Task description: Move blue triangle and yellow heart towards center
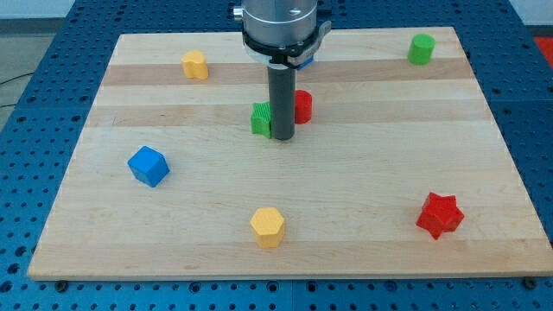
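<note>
My tip (282,138) rests on the board near its middle. It touches or nearly touches a green block (260,118) on its left, and a red block (303,105) sits just behind it on the right. A yellow block that looks heart-shaped (195,64) lies at the view's top left, far from the tip. A sliver of a blue block (306,61) shows behind the arm's body at the view's top; its shape is hidden.
A blue cube (149,166) lies at the left. A yellow hexagon-like block (268,226) lies at the bottom middle, a red star (440,215) at the bottom right and a green block (421,48) at the top right. The wooden board (389,147) ends on a blue perforated table.
</note>
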